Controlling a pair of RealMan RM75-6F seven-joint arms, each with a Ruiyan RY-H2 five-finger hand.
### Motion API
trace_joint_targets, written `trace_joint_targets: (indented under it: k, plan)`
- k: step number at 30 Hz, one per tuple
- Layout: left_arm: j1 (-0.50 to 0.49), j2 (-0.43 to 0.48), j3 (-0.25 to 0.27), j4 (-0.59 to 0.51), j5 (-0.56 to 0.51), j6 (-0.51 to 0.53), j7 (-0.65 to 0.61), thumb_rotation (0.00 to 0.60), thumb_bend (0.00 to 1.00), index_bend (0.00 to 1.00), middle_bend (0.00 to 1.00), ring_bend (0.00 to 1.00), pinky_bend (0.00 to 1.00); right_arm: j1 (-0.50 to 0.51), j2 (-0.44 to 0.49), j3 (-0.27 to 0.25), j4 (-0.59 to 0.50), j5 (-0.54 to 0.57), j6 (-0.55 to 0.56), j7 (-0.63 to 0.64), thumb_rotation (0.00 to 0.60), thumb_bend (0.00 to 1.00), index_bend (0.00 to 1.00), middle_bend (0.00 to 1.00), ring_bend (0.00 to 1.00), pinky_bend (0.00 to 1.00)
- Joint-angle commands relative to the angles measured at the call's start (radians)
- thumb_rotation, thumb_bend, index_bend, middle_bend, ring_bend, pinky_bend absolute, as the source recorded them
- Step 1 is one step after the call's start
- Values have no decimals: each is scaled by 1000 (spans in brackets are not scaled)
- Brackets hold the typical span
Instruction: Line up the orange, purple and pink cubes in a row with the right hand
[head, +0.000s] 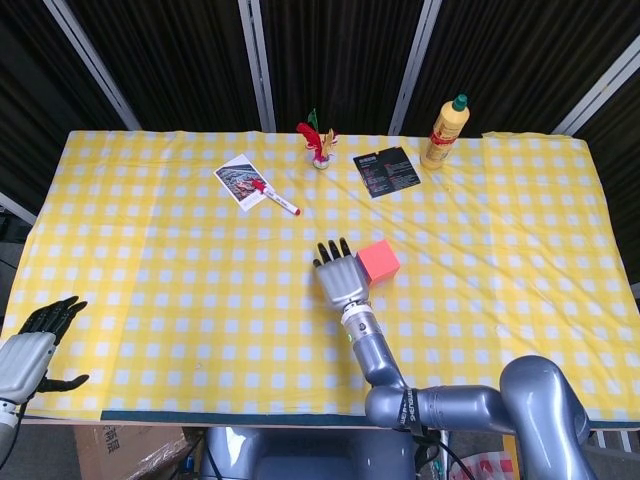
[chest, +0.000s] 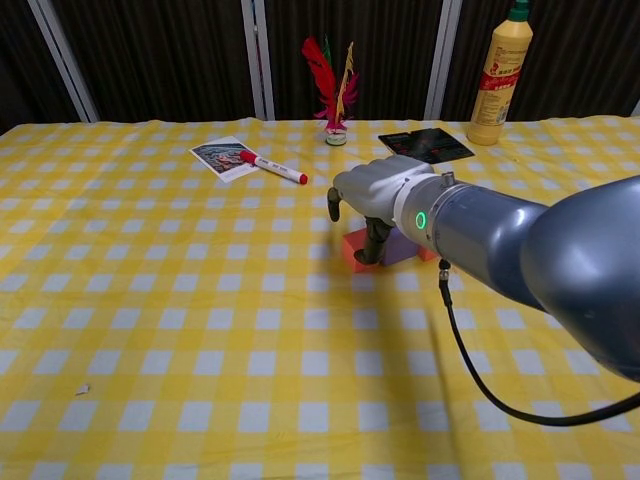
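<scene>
Right hand above orange cube; fingers apart

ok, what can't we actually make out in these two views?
- Purple cube: chest view shows a sliver behind the right hand; head view hides it under that hand.
- Orange cube: partly covered by the fingers, so contact is unclear; hidden in head view.
- Pink cube: barely visible in chest view, behind the forearm.
- Left hand: cut off by head view's edge.
</scene>
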Motion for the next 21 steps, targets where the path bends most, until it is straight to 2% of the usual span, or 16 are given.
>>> trace_joint_targets:
  k: [1,3,11,21]
  plan:
    - [0,0,0,-1,2,1,1,600,21,0,0,0,33,-11,32,-17,-77,-1,33,-25,600,627,257,75,0,36]
    - [1,-1,0,0,3,4,3,600,21,0,0,0,33,-18,45,-27,-120,4,47,-33,600,683,257,73,0,36]
    - [4,-5,0,1,7,12,11,600,21,0,0,0,33,-38,49,-74,-224,-13,91,-45,600,702,242,61,0,36]
    - [8,-5,-2,-1,2,19,15,600,20,0,0,0,33,-41,5,-86,-207,-22,114,-50,600,709,223,49,0,36]
